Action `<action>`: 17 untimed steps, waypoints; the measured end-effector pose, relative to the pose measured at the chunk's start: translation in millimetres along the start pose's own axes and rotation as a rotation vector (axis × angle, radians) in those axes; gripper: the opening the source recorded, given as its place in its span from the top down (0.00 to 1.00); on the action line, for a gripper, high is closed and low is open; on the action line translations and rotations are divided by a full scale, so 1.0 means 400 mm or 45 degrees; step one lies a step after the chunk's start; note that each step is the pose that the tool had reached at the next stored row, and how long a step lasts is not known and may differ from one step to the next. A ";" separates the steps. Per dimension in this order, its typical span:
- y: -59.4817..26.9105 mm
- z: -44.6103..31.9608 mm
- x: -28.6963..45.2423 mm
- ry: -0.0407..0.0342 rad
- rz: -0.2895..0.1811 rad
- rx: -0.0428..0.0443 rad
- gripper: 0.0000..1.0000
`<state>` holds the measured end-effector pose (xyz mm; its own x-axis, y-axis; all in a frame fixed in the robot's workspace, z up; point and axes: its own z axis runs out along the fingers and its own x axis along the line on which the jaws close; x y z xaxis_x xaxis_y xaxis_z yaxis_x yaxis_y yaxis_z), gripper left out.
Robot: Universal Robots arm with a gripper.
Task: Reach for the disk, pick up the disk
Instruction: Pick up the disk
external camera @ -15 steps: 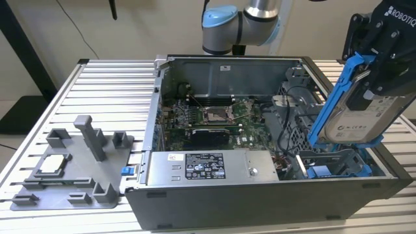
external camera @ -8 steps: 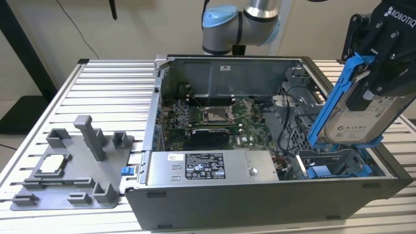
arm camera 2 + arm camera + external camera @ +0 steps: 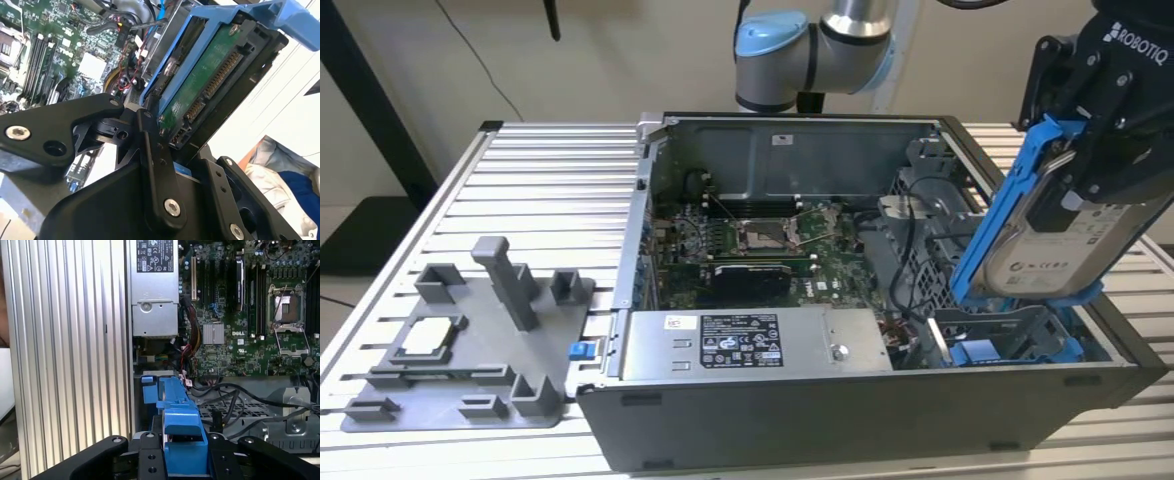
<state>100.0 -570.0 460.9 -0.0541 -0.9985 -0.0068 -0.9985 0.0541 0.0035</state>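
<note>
Black linkage arms of the end effector (image 3: 165,150) fill the foreground in the second wrist view, clenched on the disk (image 3: 210,85), whose green circuit-board underside and connector row face that camera inside its bright blue frame. In the first wrist view the end effector (image 3: 182,460) grips the blue frame of the disk (image 3: 182,432) from both sides, with the frame's edge pointing toward the open computer case below.

In the exterior view the disk (image 3: 1047,235) hangs tilted, nearly upright, in the end effector (image 3: 1107,130) at the exterior view's right, lifted clear above the drive bay (image 3: 1014,340) of the computer case (image 3: 854,420). Its white-labelled metal face is turned outward. A blue bracket (image 3: 987,352) sits in the bay beneath it; whether the disk's lower corner touches that bay appears doubtful, and it seems to be apart.

Inside the case lie the motherboard (image 3: 761,240) with its processor socket (image 3: 758,236) and the silver power supply (image 3: 754,345) along the near wall. The case stands on a ribbed metal tabletop (image 3: 547,190). At the exterior view's left, a grey fixture (image 3: 467,340) rests on the tabletop, holding a small square chip (image 3: 430,338).
</note>
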 end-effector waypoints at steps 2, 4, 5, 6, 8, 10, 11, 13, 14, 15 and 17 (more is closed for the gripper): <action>0.000 0.003 0.000 -0.0001 0.000 0.000 1.00; 0.000 0.006 0.000 -0.0001 0.000 0.000 1.00; 0.000 0.008 0.000 -0.0002 0.000 0.000 1.00; 0.000 0.010 0.000 0.0000 0.000 0.000 1.00; 0.000 0.015 0.000 -0.0001 0.000 0.000 1.00; 0.000 0.021 0.000 -0.0002 0.000 0.000 1.00; 0.000 0.023 0.000 0.0000 0.000 0.000 1.00; 0.000 0.027 0.000 0.0000 0.000 0.000 1.00; 0.000 0.028 0.000 -0.0001 0.000 0.000 1.00; 0.000 0.028 0.000 0.0000 0.000 0.000 1.00; 0.000 0.028 0.000 -0.0001 0.000 0.000 1.00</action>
<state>100.0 -570.0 449.6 -0.0539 -0.9985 -0.0069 -0.9985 0.0539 0.0035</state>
